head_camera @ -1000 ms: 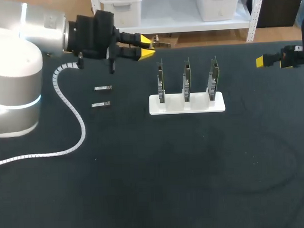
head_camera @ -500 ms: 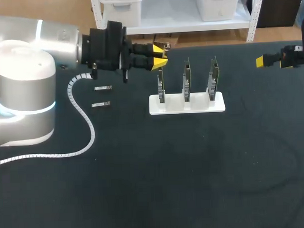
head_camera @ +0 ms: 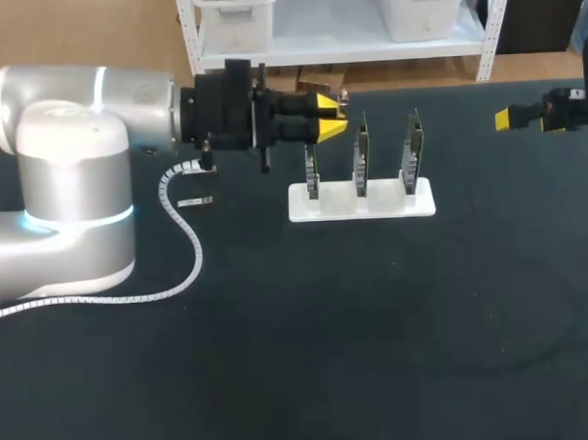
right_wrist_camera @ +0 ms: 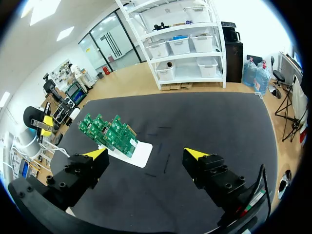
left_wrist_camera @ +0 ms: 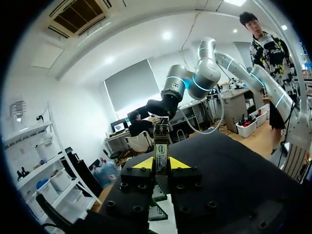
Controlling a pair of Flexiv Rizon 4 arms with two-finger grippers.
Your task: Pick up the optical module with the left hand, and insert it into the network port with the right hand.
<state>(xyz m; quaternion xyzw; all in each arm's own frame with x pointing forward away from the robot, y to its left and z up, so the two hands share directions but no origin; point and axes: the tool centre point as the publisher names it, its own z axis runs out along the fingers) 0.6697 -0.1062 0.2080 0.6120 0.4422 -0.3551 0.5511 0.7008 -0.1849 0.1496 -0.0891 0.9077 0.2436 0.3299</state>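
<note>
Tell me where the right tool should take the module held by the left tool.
Probably the bare end of the module jutting past the left tool, which clamps the rest. Bring the open right tool in from ahead.

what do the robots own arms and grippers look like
The left arm is silver-grey with rounded joints and a glowing pale blue ring; a white coiled cable trails from its wrist. The left gripper and right gripper are black, blocky and studded with bolts, their jaws ending in bright yellow wedge tips.
</note>
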